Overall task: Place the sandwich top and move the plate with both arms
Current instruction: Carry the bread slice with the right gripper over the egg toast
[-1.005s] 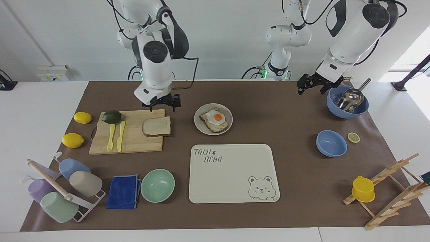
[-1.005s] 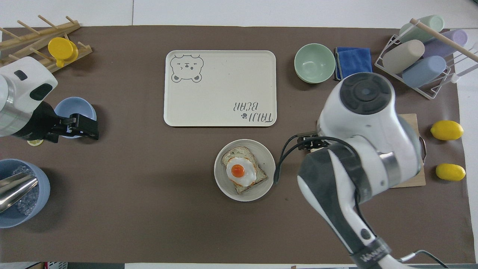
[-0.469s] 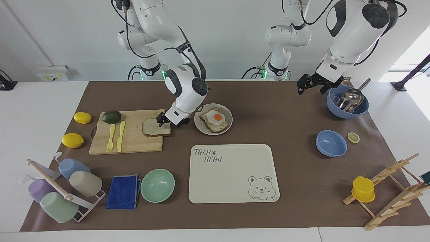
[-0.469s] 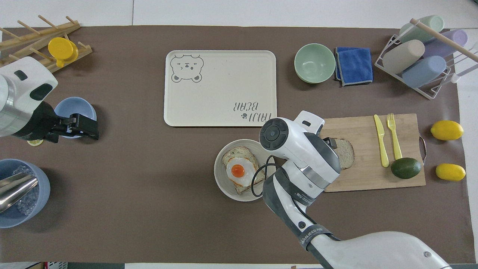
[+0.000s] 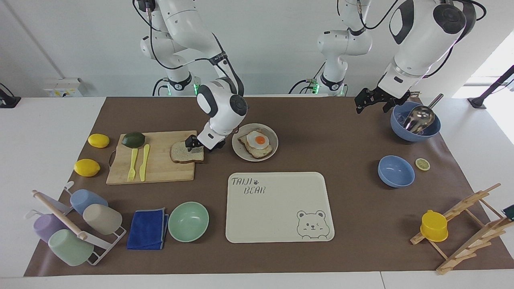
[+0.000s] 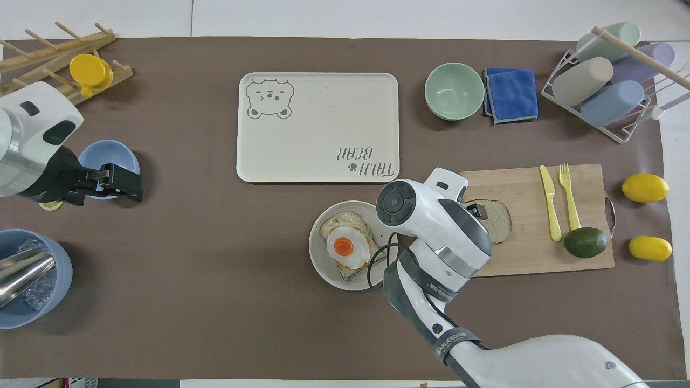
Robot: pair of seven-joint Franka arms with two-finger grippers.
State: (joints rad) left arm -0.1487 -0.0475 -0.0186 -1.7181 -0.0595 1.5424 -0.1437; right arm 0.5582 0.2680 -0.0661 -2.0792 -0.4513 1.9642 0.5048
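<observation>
**Bread slice not yet lifted; plate untouched**

Reading the facing view from nine o'clock across: the plain bread slice [image 5: 185, 152] lies flat on the wooden cutting board [image 5: 160, 168], at the board's three-o'clock edge. The right gripper [image 5: 199, 144] is down at that end of the slice, jaws spread wide; whether a finger already touches the crust I cannot tell. At about three o'clock of the slice sits the beige plate [image 5: 240, 150], carrying the egg-topped toast [image 5: 257, 143]. The bear-print tray [image 5: 277, 216] lies at six o'clock of the plate. The left gripper [image 5: 371, 100] waits, spread wide, just beside the blue bowl holding a metal scoop [image 5: 413, 132]. Nothing is completed: grasping, topping and the two-arm plate move all remain.
</observation>
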